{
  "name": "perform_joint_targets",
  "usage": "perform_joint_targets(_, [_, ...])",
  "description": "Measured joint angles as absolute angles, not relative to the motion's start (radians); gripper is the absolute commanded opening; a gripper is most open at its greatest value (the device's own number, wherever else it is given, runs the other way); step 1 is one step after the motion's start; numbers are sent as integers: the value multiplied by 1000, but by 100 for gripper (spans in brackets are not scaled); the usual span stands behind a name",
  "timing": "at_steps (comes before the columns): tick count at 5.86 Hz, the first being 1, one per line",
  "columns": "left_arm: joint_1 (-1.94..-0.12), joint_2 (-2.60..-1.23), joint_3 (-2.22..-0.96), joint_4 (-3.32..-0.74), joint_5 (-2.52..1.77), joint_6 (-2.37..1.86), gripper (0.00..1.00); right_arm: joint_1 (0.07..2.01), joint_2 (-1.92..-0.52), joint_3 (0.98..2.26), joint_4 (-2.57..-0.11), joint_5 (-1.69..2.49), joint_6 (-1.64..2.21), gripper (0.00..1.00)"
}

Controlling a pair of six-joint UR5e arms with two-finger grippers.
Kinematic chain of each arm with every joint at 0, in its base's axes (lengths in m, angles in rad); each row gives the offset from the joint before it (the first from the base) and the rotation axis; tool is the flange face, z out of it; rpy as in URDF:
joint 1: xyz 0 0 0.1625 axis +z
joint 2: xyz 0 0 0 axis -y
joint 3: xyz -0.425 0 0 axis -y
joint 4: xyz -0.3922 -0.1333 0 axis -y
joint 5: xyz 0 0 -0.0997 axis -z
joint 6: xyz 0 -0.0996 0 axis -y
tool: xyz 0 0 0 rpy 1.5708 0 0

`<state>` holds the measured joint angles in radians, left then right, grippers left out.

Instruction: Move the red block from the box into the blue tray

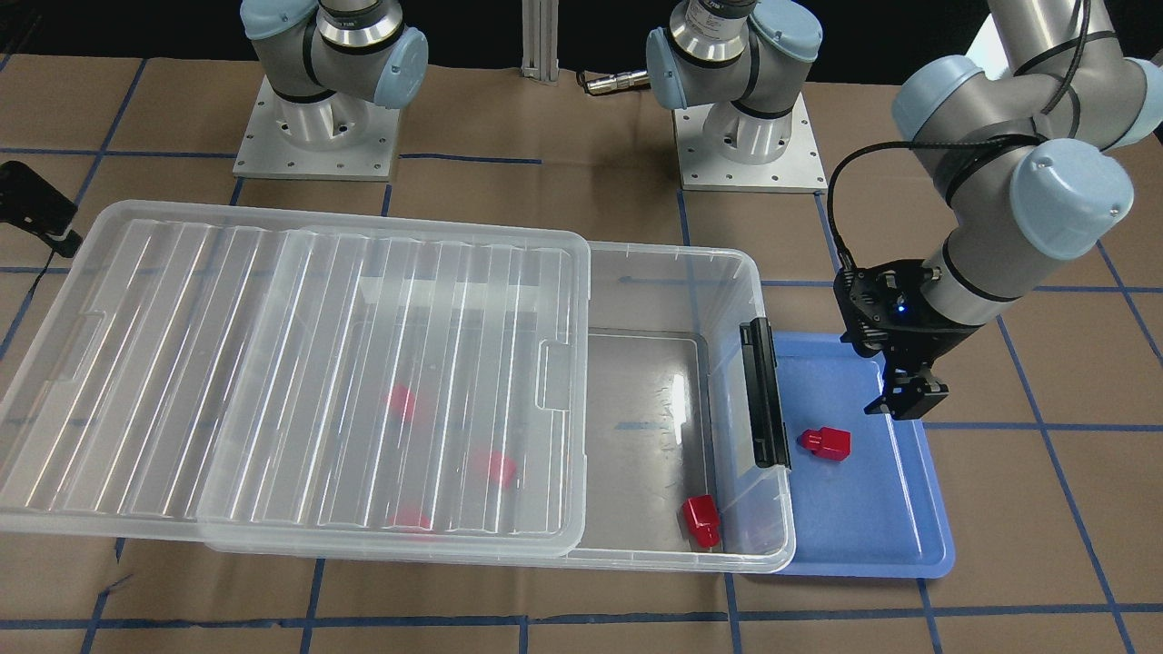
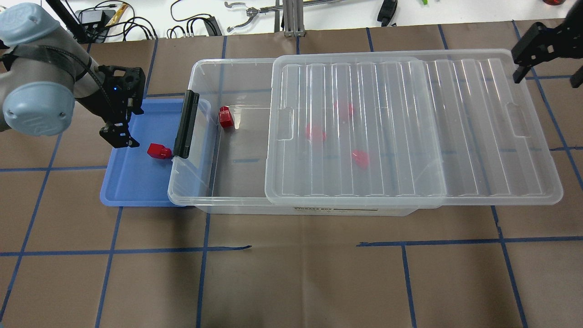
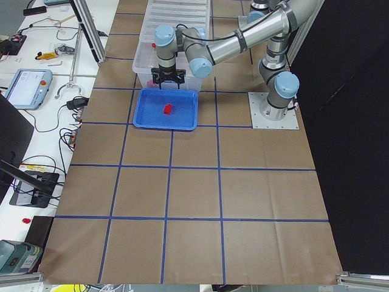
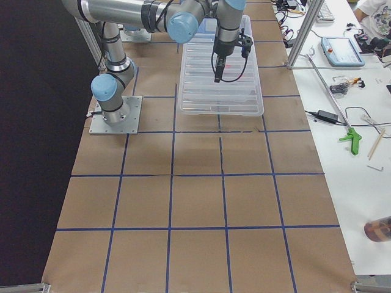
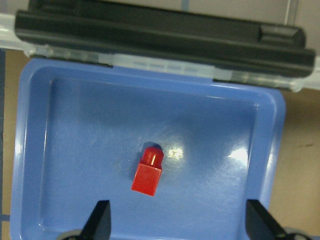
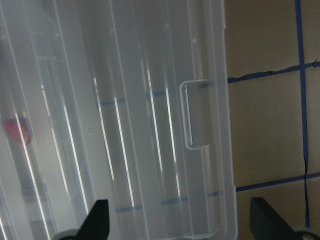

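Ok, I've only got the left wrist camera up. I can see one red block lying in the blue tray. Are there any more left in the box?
Observer: Yes, one red block lies in the uncovered end of the box, close by the black clip handle.
Operator: Anything under the lid?
Observer: Three blurred red shapes show through the lid, which sits slid partway off toward the robot's right.
Operator: And the right gripper?
Observer: The right gripper hangs open above the lid's overhanging end, holding nothing.
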<state>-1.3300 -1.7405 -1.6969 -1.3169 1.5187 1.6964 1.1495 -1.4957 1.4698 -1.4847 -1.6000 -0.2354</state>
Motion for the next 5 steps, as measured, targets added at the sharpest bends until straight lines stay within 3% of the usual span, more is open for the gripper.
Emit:
perform_joint_targets(2, [-1430,-1725,-1518,-1576,1524,1361,98,999,-1460,1577,-1656,-1605,-410,100])
perform_joint_targets(5, [-1554,-1701,-1443,-1603,1532,716,98,929,-1447,1742,-1844,-1621,-448,100])
